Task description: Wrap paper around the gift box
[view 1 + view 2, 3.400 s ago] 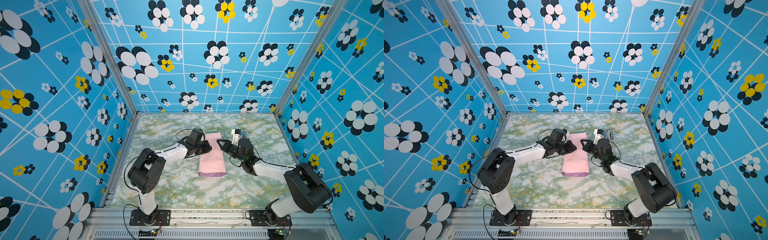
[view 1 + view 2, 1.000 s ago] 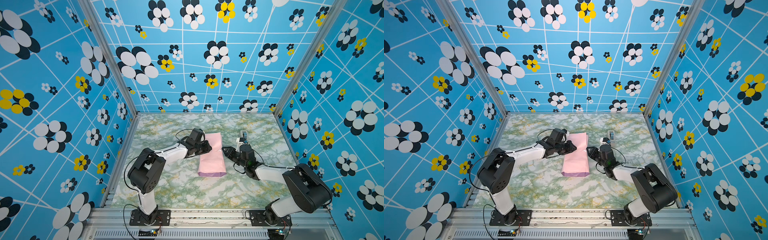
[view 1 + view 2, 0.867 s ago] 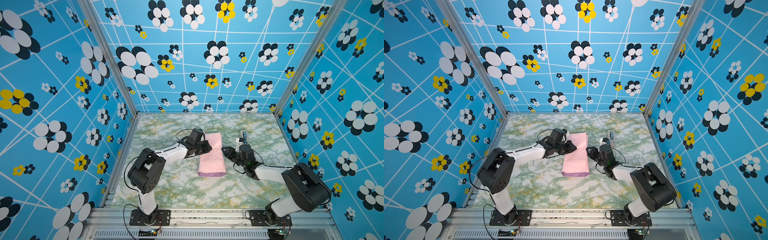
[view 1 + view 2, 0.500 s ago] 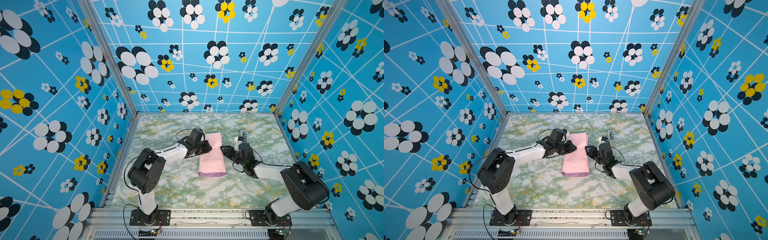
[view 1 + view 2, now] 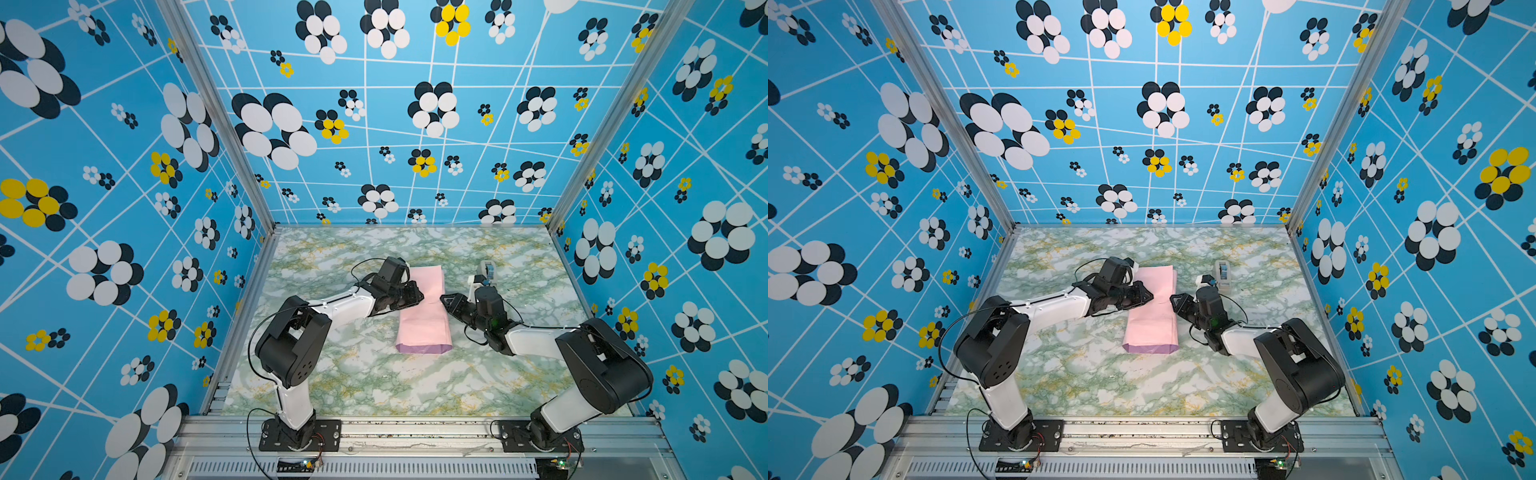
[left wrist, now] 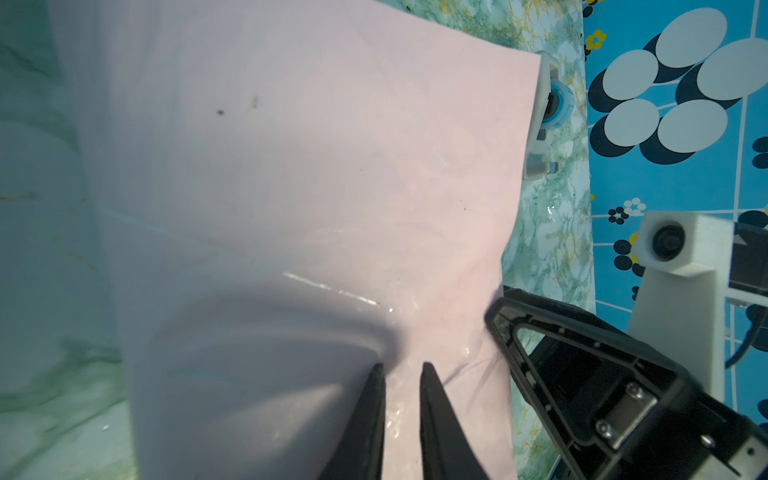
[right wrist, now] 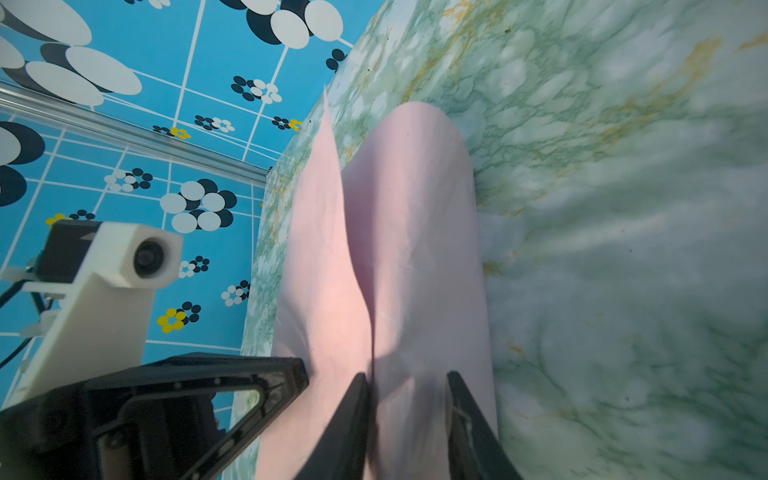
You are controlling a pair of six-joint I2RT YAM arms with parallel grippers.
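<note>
The paper (image 5: 422, 322) lies folded into a long parcel, pale pink outside, with a lilac strip along its near end (image 5: 1150, 348). The gift box is hidden, presumably inside. My left gripper (image 5: 417, 296) rests on the parcel's left side. In the left wrist view its fingertips (image 6: 402, 368) press on the pink sheet (image 6: 311, 166) a narrow gap apart, pinching nothing. My right gripper (image 5: 444, 300) meets the parcel's right edge. In the right wrist view its jaws (image 7: 407, 378) stand apart over the rounded fold (image 7: 411, 232), one finger (image 7: 357, 399) at the overlap seam.
A white-grey tape dispenser (image 5: 487, 272) stands behind the right gripper on the green marbled table (image 5: 374, 386); it also shows in the left wrist view (image 6: 548, 104). Blue flowered walls close in three sides. An aluminium rail (image 5: 415, 428) runs along the front edge.
The right gripper has come down at the parcel's right edge and opened partway. The left gripper and the paper have stayed put.
</note>
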